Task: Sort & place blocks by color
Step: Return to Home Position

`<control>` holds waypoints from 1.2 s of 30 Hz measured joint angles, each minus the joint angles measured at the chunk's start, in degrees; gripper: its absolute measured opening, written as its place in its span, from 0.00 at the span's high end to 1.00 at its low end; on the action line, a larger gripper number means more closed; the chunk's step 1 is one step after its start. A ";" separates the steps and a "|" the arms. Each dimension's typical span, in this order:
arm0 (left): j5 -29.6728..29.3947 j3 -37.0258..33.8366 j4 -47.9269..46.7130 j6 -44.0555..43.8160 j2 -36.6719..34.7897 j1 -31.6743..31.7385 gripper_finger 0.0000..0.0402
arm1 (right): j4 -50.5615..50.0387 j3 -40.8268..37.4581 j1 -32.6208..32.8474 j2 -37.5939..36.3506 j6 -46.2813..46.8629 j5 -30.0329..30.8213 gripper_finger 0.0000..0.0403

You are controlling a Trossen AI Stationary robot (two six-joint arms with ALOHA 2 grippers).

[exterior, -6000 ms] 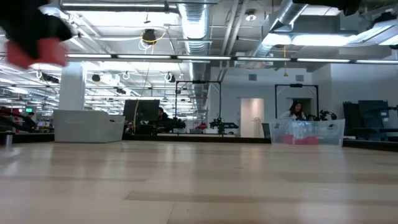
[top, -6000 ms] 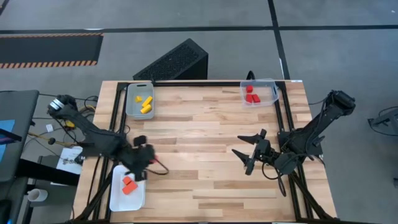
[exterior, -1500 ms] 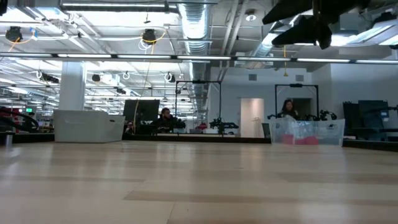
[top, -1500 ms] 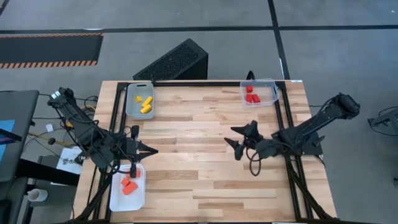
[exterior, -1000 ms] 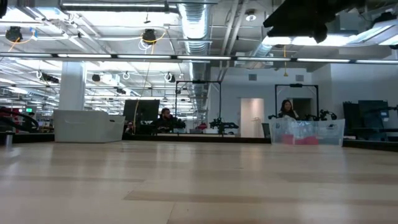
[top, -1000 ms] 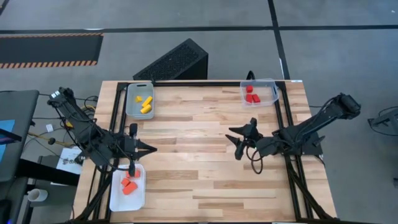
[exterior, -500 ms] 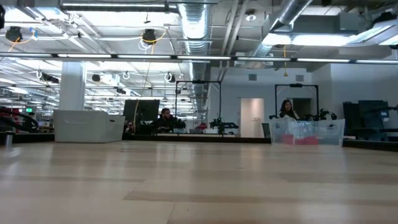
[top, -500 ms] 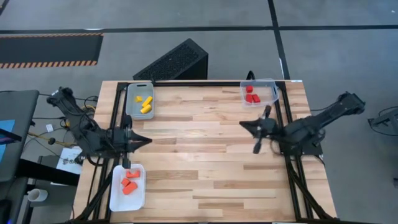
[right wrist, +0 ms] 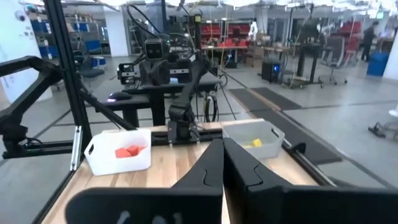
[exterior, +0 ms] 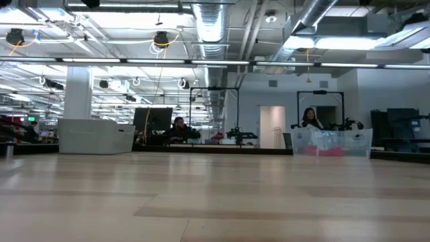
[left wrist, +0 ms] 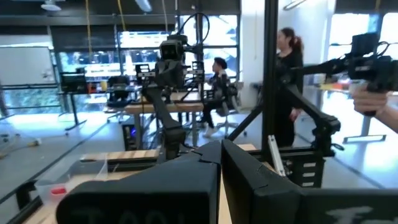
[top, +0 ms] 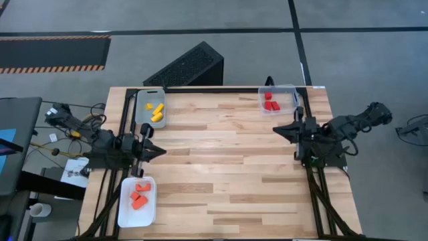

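Observation:
The blocks lie sorted in three trays. Yellow blocks (top: 156, 111) lie in a grey tray at the far left, red blocks (top: 271, 102) in a clear tray at the far right, and orange blocks (top: 138, 197) in a white tray at the near left. My left gripper (top: 162, 151) is shut and empty at the table's left edge, between the yellow and orange trays. My right gripper (top: 277, 130) is shut and empty near the right edge, just nearer than the red tray. The fingers show closed in both wrist views, left (left wrist: 221, 152) and right (right wrist: 222, 149).
The grey tray of yellow blocks (top: 141, 115), the clear tray of red blocks (top: 289, 100) and the white tray (top: 127, 213) stand along the table's edges. A black slatted box (top: 187, 65) lies on the floor behind the table. People show in the room beyond.
My right gripper has drawn back toward the table's right and far edges, ending beside the red tray, and has left the low view. My left gripper has drawn back a little toward the far edge as its arm folded toward the left edge. An orange block has been put into the white tray.

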 joint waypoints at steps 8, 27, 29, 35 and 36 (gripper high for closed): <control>10.26 -6.04 3.26 -3.00 -6.27 7.07 1.00 | 6.33 -5.62 -0.21 -0.24 -0.99 -2.12 0.98; 15.39 -8.22 2.18 -3.94 -8.50 9.34 1.00 | 39.92 -32.33 -7.05 -1.71 -1.23 -10.20 0.99; 15.41 -8.22 2.20 -3.94 -8.09 9.36 1.00 | 43.01 -34.35 -7.67 -1.74 -1.18 -11.49 0.99; 14.15 -8.20 3.43 -3.82 -5.83 9.60 1.00 | 48.69 -38.08 -8.57 -1.69 -1.09 -12.07 0.99; 14.34 -8.20 3.46 -3.93 -5.19 9.79 1.00 | 49.30 -38.56 -8.74 -1.69 -1.02 -12.10 0.99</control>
